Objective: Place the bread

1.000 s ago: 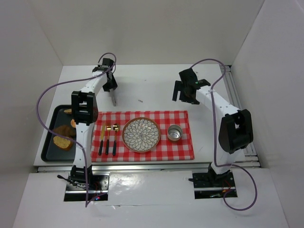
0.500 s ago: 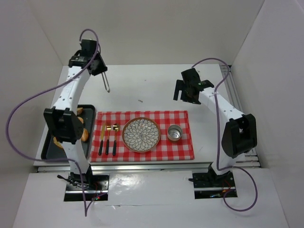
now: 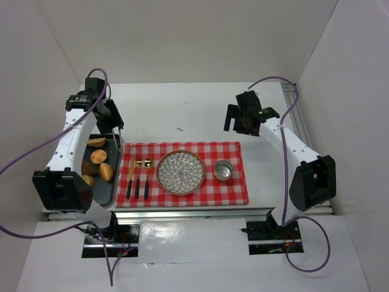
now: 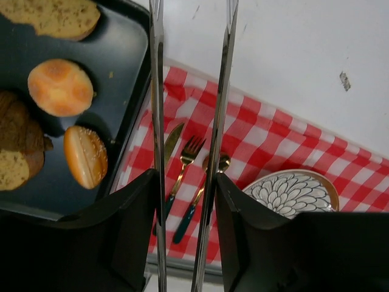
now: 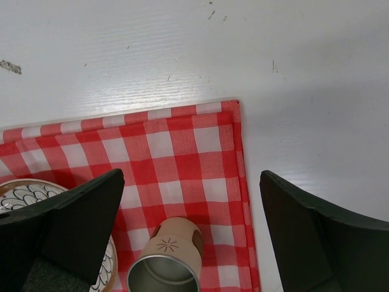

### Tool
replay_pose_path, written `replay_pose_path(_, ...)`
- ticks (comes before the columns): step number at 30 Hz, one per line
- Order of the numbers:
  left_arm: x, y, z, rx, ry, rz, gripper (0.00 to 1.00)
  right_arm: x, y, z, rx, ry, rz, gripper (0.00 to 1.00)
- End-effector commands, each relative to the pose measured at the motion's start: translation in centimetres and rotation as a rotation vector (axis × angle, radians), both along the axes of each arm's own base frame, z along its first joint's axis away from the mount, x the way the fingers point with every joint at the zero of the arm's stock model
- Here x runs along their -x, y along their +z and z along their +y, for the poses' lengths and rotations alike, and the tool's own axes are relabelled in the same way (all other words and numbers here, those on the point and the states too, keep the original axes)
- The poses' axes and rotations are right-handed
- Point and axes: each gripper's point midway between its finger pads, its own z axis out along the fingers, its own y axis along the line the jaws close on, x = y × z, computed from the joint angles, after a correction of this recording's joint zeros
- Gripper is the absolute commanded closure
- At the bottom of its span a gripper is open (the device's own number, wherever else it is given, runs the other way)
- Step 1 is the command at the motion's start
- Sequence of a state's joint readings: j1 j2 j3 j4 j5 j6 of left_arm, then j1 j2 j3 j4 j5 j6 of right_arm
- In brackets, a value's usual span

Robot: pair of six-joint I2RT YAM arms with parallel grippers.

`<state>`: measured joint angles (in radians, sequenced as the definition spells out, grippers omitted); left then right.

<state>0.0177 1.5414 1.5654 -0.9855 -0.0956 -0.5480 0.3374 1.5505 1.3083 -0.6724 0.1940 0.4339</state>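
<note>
The bread [image 4: 55, 17], a flat pale tan slice, lies at the far end of the dark tray [image 4: 130, 91]; from above it shows as the same bread [image 3: 96, 142]. My left gripper [image 4: 185, 182] is part open, holding a pair of metal tongs [image 4: 159, 91], one arm against each finger. The tongs reach out over the tray's right edge, with their tips cut off at the top of the left wrist view. In the top view the left gripper [image 3: 109, 118] hangs over the tray's far right corner. My right gripper [image 5: 189, 182] is open and holds nothing, above the checked cloth's far right corner.
The tray also holds a round orange roll [image 4: 59, 86], an oblong roll [image 4: 85, 156] and darker bread [image 4: 18, 146]. On the red checked cloth [image 3: 234, 188] lie a knife, fork and spoon [image 3: 138, 176], a patterned plate [image 3: 180, 153] and a metal cup [image 3: 223, 170].
The left arm has swung from the back middle of the table to the left, carrying the tongs over the tray. The right arm has hardly moved.
</note>
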Motion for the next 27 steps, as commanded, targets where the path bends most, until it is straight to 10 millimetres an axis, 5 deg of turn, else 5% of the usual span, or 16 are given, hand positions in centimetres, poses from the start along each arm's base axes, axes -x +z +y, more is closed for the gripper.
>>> replay_pose_path(1, 2.5, 2.3, 0.9, -0.011, -0.002, -0.024, 0.46, -0.5, 2.2, 0.0, -0.025, 0.009, -0.083, 0.00)
replay_pose_path(14, 8.1, -0.9, 2.9, 0.023, 0.088, 0.118, 0.33, -0.1, 0.1, 0.7, -0.047, 0.045, -0.053, 0.00)
replay_pose_path(21, 8.4, -1.2, 5.0, 0.011, 0.177, 0.110, 0.26, 0.0, -0.1, 0.9, -0.059, 0.044, -0.051, 0.00)
replay_pose_path(27, 7.0, -1.8, 7.8, 0.012, 0.316, 0.039, 0.34, 0.0, -0.1, 0.9, -0.059, 0.044, -0.051, 0.00)
